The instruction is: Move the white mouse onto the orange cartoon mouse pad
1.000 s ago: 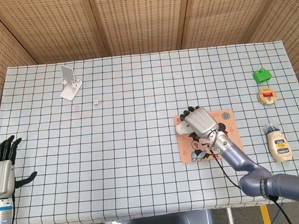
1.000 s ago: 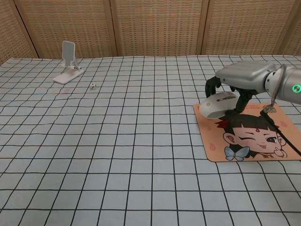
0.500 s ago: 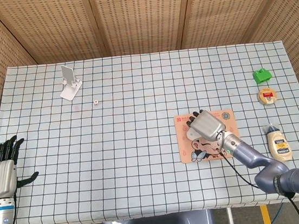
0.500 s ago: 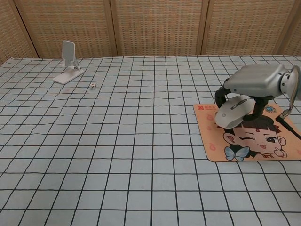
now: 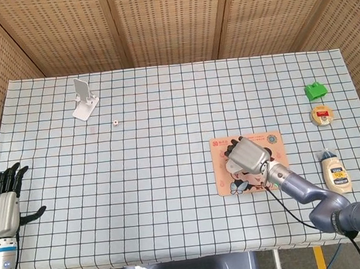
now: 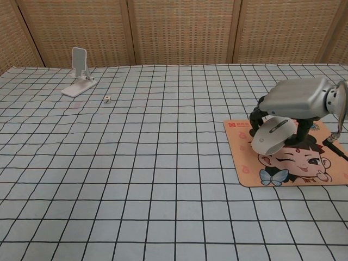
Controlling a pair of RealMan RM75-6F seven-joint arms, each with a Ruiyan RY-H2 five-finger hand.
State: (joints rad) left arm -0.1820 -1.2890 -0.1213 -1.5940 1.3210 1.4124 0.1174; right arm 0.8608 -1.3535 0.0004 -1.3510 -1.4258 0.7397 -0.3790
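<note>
The robot's right hand (image 6: pixel 298 98) grips one white mouse (image 6: pixel 273 136) over the single orange cartoon mouse pad (image 6: pixel 288 163), its dark fingers (image 6: pixel 256 115) curled down around the mouse's sides in the chest view. The mouse sits beneath the palm and between the fingers, tilted, its lower end at or just above the printed cartoon face; whether it touches the pad cannot be told. In the head view the same hand (image 5: pixel 249 156) covers most of the mouse, and the pad (image 5: pixel 219 144) shows around the fingers on the checked tablecloth (image 5: pixel 168 142).

The left hand (image 5: pixel 0 206) hangs at the table's near left corner, well apart from the mouse, holding nothing, its black fingers (image 5: pixel 7 179) spread apart and pointing away from the robot. The chest view does not show it.

Far beyond the right hand's fingertips, toward the table's back left, stand one white phone stand (image 6: pixel 79 73) and, near it, one small white die (image 6: pixel 107 99). On the far side of the right wrist, along the table's right edge, the head view shows three things in a row: one green block (image 5: pixel 316 90), one small round tin (image 5: pixel 321 115) and one squeeze bottle (image 5: pixel 335 172) lying on its side. A black cable (image 6: pixel 333 148) trails from the right wrist across the pad.
</note>
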